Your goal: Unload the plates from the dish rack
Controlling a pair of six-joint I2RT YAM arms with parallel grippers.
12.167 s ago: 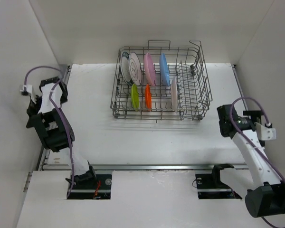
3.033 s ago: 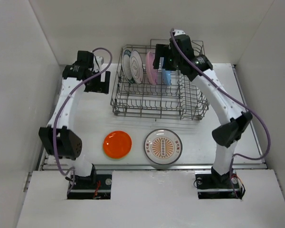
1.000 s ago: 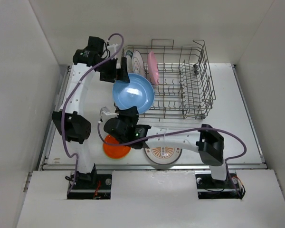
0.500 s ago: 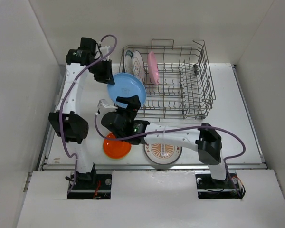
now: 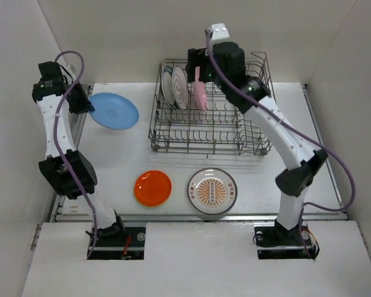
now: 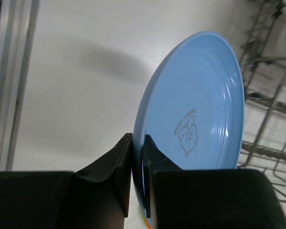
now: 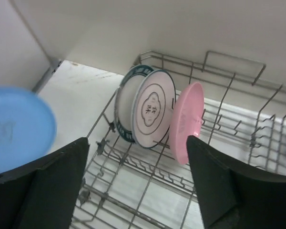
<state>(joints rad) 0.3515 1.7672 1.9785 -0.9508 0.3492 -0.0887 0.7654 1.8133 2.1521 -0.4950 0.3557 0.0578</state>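
Observation:
My left gripper [image 6: 138, 160] is shut on the rim of a blue plate [image 6: 195, 105], holding it tilted above the table, left of the dish rack [image 5: 210, 124]. The top view shows that blue plate [image 5: 114, 111] beside the left gripper [image 5: 83, 103]. My right gripper [image 7: 138, 176] hangs open and empty over the rack's back left part [image 7: 148, 186]. Below it three plates stand in the tines: a dark-green-rimmed one [image 7: 125, 102], a white patterned one [image 7: 155, 107] and a pink one [image 7: 187, 119]. An orange plate [image 5: 153, 188] and an orange sunburst plate [image 5: 213, 190] lie flat on the table.
The rack has tall wire sides [image 5: 263, 105] and its front and right rows hold no plates. White walls close in on the left, back and right. A metal rail [image 6: 9, 81] runs along the table's left edge.
The right gripper let go of the blue plate and swung up over the rack's back. The left gripper, now shut on the plate, carried it left, away from the rack.

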